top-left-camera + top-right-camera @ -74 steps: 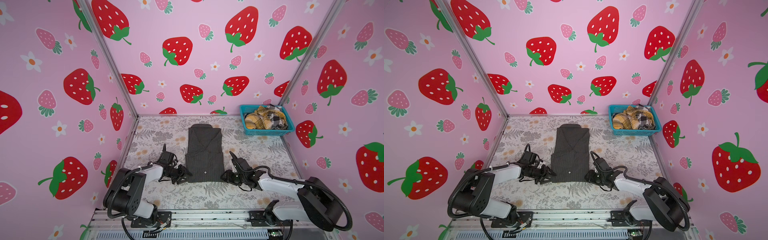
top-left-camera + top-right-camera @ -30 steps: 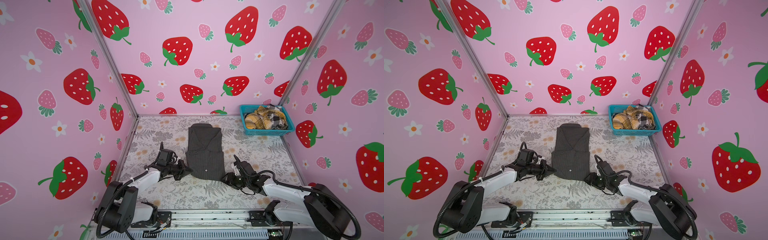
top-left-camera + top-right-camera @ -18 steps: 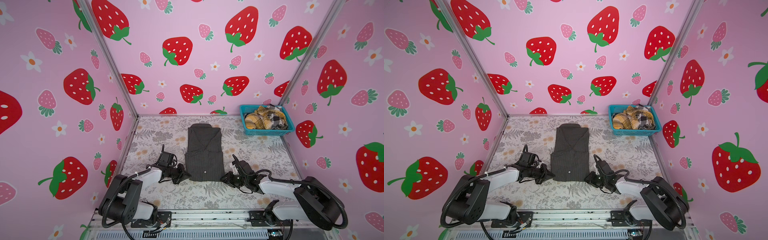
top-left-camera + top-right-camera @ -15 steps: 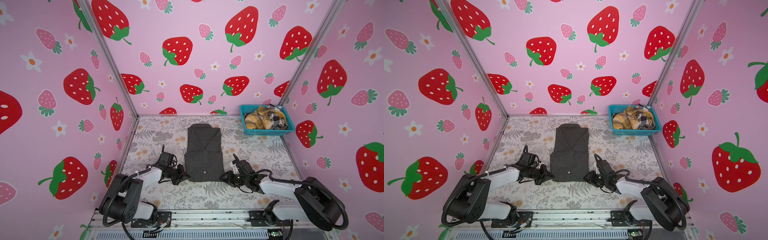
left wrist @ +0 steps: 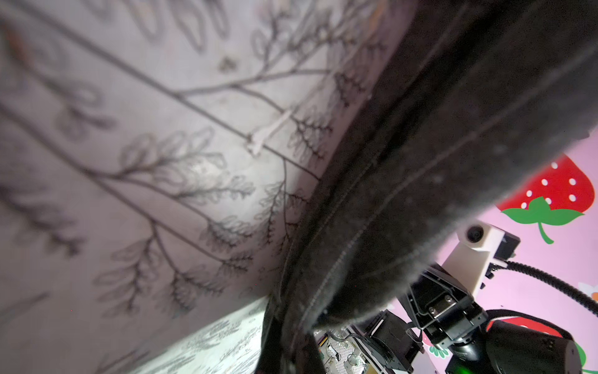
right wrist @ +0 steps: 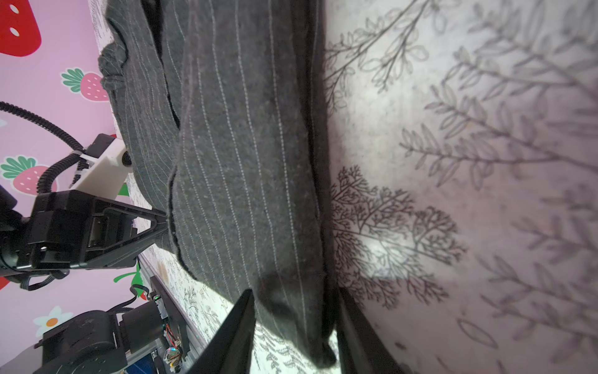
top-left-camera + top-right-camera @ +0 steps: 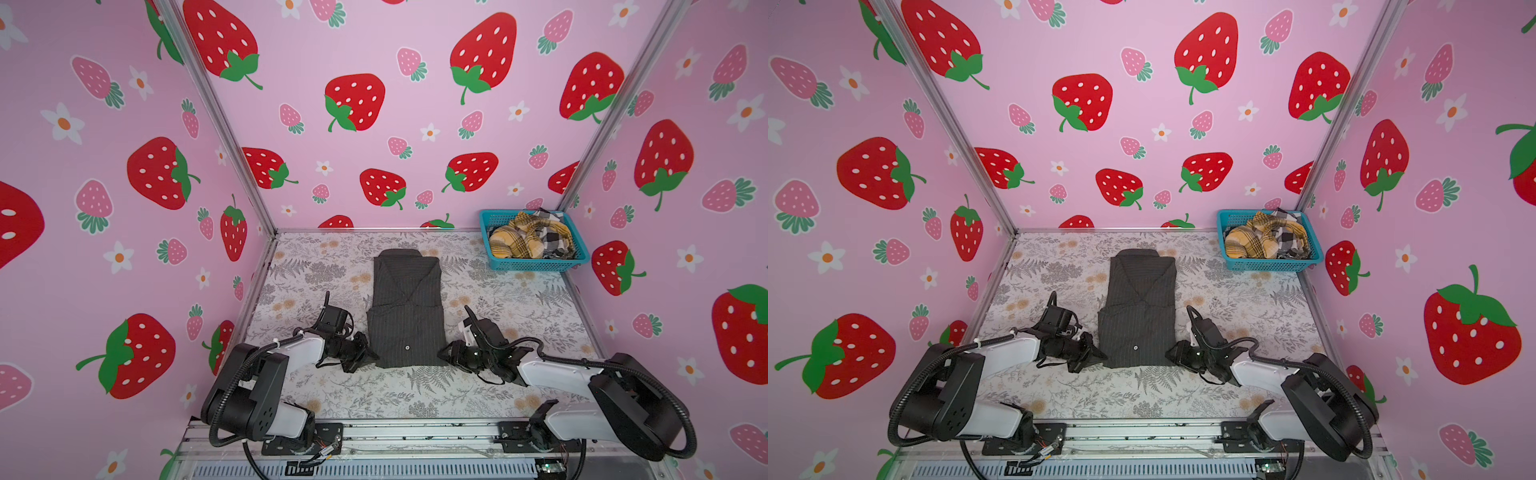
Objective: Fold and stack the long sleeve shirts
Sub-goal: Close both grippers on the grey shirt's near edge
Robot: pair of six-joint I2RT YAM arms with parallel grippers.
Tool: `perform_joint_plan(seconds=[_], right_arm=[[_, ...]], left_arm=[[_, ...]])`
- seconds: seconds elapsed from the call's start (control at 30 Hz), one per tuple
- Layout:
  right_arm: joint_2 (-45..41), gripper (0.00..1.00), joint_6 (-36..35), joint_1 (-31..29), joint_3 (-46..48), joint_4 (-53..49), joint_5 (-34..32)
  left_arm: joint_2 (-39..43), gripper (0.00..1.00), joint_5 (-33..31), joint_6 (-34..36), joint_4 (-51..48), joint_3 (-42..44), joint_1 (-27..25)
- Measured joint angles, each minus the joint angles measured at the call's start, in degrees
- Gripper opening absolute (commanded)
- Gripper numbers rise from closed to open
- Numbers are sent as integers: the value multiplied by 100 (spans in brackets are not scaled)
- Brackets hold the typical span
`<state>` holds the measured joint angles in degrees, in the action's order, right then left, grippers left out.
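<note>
Two arms: both reach low over the grey fern-printed tablecloth (image 7: 374, 395) to the near hem of one shirt.
Shirt on the table: the dark charcoal pinstriped button-up cloth shirt (image 7: 407, 316) (image 7: 1140, 316) lies flat mid-table. It is folded into a narrow rectangle with its collar toward the back wall. One pale button shows near the hem.
Left gripper: the left gripper (image 7: 372, 359) (image 7: 1102, 356) sits at the shirt's near left corner. In the right wrist view its fingers close to a point on the cloth edge (image 6: 163, 221). In the left wrist view the stitched hem (image 5: 420, 162) runs close past the lens.
Right gripper: the right gripper (image 7: 442, 353) (image 7: 1170, 353) (image 6: 294, 291) is at the near right corner. Its two black fingers (image 6: 239, 323) stand apart, one on either side of the bunched corner cloth, which fills the gap. I cannot tell whether they are pressing on it.
Basket: the teal plastic mesh basket (image 7: 536, 264) (image 7: 1271, 264) stands in the far right corner, well apart from the folded shirt.
Basket contents: a crumpled mustard-yellow plaid shirt (image 7: 515, 245) and a black-and-white check shirt (image 7: 555, 237) lie heaped together inside.
</note>
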<state>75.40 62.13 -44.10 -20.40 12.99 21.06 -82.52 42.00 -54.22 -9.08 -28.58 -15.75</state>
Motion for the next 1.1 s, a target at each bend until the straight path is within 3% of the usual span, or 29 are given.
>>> perform_joint_plan(seconds=[0.17, 0.27, 0.43, 0.47, 0.53, 0.6, 0.7, 0.83, 1.1], right_arm=[[-271, 50, 103, -81, 90, -208, -98], [-295, 40, 131, -81, 98, -280, -133], [-96, 36, 118, -98, 52, -164, -66], [-50, 32, 125, -111, 26, -149, -66], [63, 19, 146, -131, 4, -96, -57], [162, 8, 162, -149, -2, -44, -24], [212, 3, 212, -166, -2, -52, -39], [155, 1, 234, -170, 0, -118, -94], [129, 0, 234, -177, 0, -164, -133]], left_arm=[[-129, 0, 2, 2, 35, 0, 0], [-136, 0, 4, 2, 42, 0, 0], [-138, 0, 4, 13, 46, 0, 0], [-140, 2, 4, 22, 46, 0, 0], [-153, 21, 4, 39, 52, 0, 2], [-160, 33, 68, 59, 63, 9, 11], [-122, 38, 162, 140, 96, 9, 17], [-11, 37, 74, 302, -168, -4, 17], [-46, 20, -136, 514, -579, -118, 20]])
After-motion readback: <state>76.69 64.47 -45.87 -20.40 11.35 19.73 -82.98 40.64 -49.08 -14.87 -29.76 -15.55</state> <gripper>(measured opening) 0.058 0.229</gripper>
